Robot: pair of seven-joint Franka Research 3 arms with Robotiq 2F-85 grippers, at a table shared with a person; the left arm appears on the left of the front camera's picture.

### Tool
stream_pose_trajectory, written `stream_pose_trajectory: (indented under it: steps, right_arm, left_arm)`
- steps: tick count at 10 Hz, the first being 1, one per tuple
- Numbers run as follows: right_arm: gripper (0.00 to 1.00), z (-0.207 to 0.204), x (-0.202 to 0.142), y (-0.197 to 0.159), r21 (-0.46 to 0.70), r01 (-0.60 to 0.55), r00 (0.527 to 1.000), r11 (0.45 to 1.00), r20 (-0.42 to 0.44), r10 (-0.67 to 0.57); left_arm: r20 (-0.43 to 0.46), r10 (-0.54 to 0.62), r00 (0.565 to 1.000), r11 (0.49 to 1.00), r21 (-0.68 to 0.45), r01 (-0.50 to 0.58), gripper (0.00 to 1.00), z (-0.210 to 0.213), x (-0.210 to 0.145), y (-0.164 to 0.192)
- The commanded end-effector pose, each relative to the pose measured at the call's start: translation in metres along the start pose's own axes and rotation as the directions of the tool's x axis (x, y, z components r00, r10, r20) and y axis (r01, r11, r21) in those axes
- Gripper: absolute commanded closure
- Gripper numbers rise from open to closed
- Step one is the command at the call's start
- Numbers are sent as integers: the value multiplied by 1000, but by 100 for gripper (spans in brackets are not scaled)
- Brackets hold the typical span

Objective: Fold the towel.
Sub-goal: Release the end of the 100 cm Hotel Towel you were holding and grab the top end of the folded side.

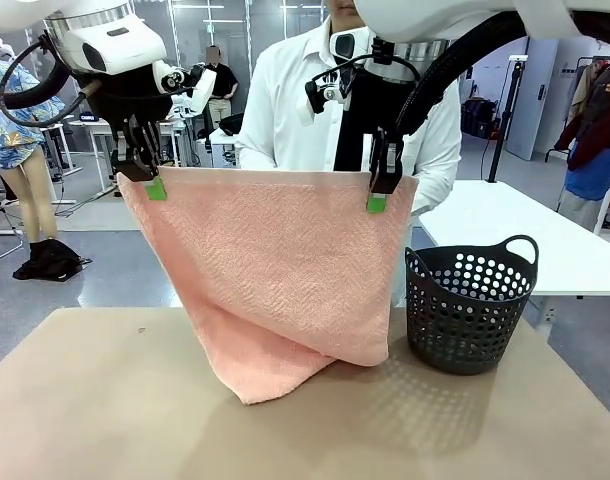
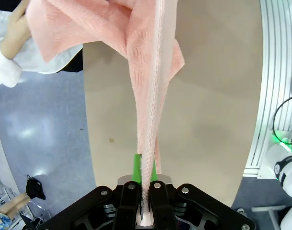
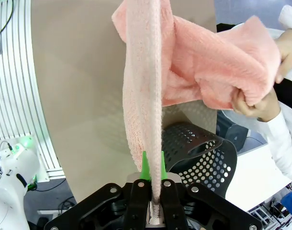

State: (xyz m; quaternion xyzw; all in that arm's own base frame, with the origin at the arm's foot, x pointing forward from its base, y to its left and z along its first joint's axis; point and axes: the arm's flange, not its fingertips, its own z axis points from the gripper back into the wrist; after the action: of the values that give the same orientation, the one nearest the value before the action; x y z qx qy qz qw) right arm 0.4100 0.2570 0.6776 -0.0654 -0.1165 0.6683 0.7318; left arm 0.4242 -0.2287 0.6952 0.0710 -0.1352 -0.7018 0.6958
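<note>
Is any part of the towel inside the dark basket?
No, the towel hangs from the left fingers and the right fingers, wholly outside the basket beside it.

Front: towel (image 1: 275,270) is covering the lower torso of the person (image 1: 275,110). Wrist views: frame top is cropping the towel; folds are half-burying a hand (image 3: 261,104).

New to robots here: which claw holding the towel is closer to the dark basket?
The right gripper, pinching the towel's top corner on the side of the perforated basket; the left gripper holds the opposite top corner.
</note>
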Motion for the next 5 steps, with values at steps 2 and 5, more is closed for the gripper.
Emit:
stream_pose_trajectory:
  steps: [2,5]
  right_arm:
    - [100,0,0,0,0,-1,1000,1000,0,1]
    - [100,0,0,0,0,-1,1000,1000,0,1]
  left_arm:
    - [-3,-7,1000,1000,-3,7,100,2,-2,0]
    - [-3,-7,1000,1000,-3,7,100,2,-2,0]
